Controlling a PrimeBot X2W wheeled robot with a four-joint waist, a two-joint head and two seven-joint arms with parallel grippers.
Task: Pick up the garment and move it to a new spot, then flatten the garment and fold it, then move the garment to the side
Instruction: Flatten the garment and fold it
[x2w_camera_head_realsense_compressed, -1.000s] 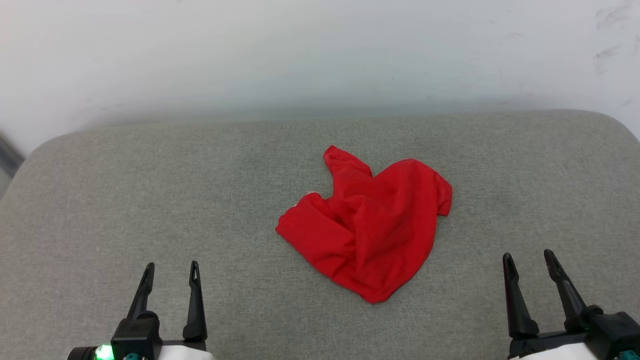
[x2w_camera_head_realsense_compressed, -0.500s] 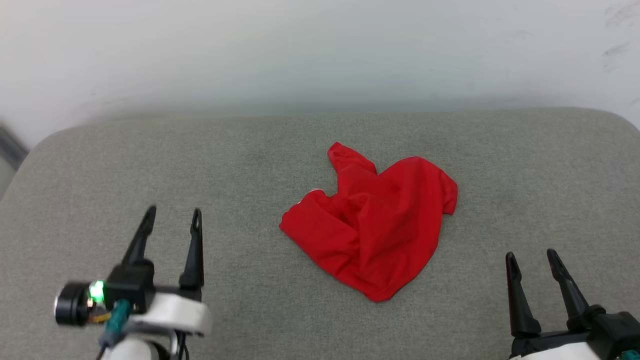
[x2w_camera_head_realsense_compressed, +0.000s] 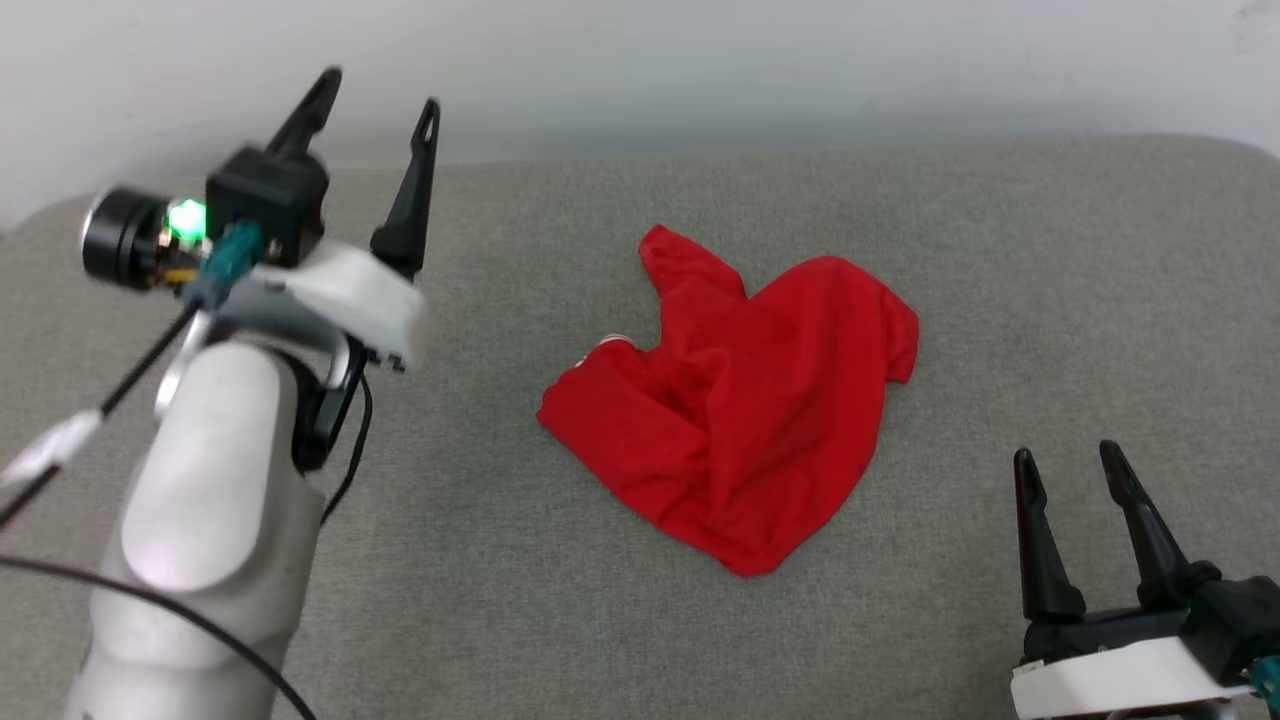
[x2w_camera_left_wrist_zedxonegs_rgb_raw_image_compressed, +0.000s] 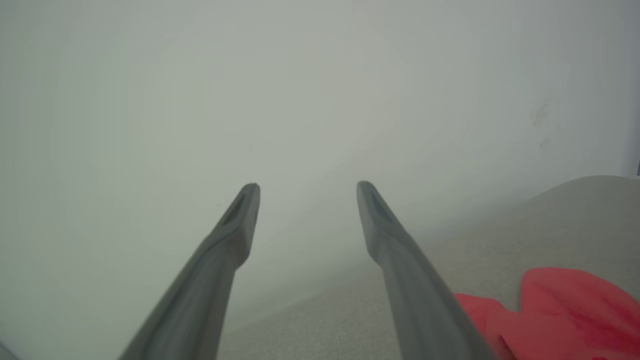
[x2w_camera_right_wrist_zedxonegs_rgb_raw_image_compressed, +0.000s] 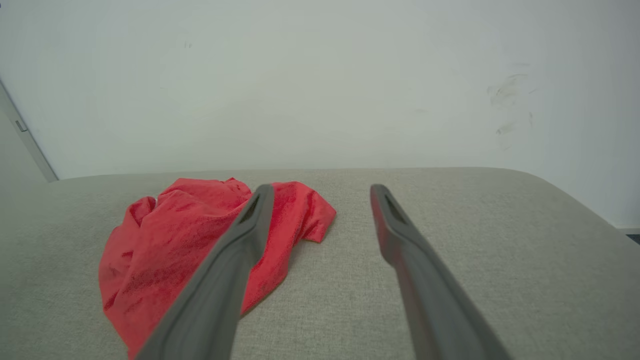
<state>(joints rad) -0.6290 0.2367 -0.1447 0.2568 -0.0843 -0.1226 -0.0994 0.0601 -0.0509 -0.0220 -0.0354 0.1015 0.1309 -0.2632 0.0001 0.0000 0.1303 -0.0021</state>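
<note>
The left claw (x2w_camera_head_realsense_compressed: 380, 90) hangs high over the far left of the grey fabric-covered table (x2w_camera_head_realsense_compressed: 1050, 300). Its two fingers are spread wide with nothing between them and point toward the pale wall (x2w_camera_head_realsense_compressed: 700, 60). The right claw (x2w_camera_head_realsense_compressed: 1065, 450) sits low at the near right, equally wide and empty. The red shirt (x2w_camera_head_realsense_compressed: 740, 420) lies crumpled in a heap around the middle of the table, well apart from both claws (a sliver of white peeks out at its left edge). The step in hand looks like the first pick-up, not yet begun. To do it well, the left claw should tip downward and come in over a raised fold on the heap's left side rather than the thin flat hem. It should close on one ridge of cloth and lift straight up so the shirt hangs free before it is carried. Pinching too deep could snag the table's cover.
</note>
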